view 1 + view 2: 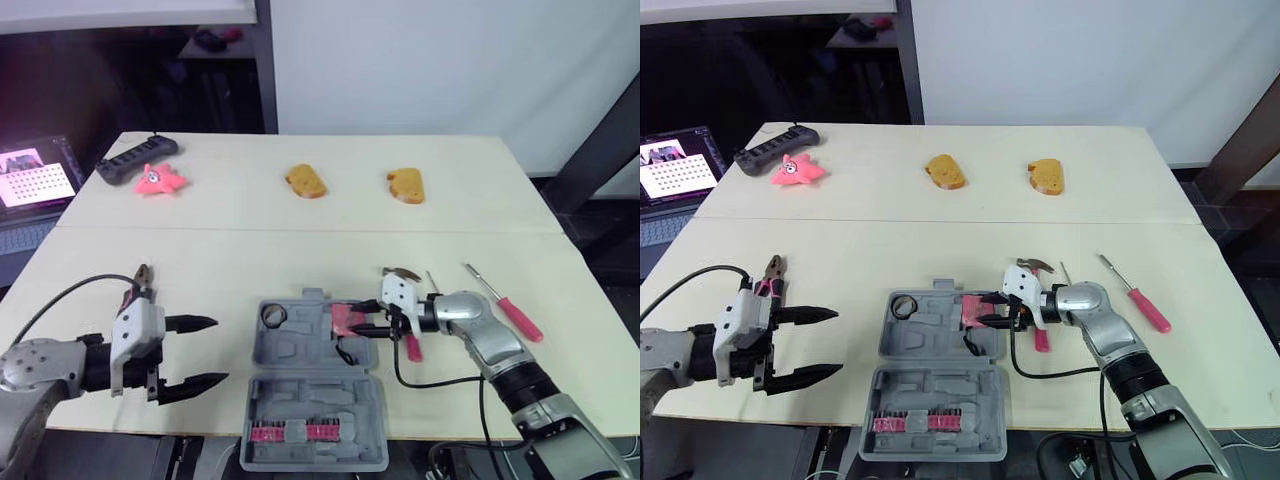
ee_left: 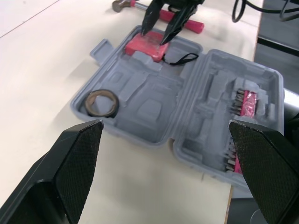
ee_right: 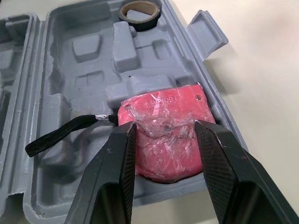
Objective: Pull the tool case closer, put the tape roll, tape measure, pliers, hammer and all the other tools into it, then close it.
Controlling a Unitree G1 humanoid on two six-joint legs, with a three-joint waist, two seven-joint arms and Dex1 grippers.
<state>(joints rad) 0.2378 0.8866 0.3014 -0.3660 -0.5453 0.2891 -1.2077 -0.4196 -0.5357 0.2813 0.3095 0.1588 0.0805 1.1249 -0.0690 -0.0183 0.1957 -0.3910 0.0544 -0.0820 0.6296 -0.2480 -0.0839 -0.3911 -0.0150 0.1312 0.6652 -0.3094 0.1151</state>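
Roughly a third done: tool case [image 1: 300, 372] lies open at the near edge of the table [image 1: 300, 240], so the pull looks finished. Tape roll [image 1: 272, 316] sits in its far-left pocket, tape measure [image 2: 147, 45] lies in the far-right corner. Right gripper [image 3: 164, 128] is over the measure, fingers partly apart with tips on its top face, seemingly not clamped. Left gripper [image 1: 220, 350] hovers beside the case, wide open and empty. Still out on the table: pliers [image 1: 773, 272] near the left gripper, hammer [image 1: 400, 272] just beside the right one, screwdriver [image 1: 510, 310] further right. Lid not yet shut
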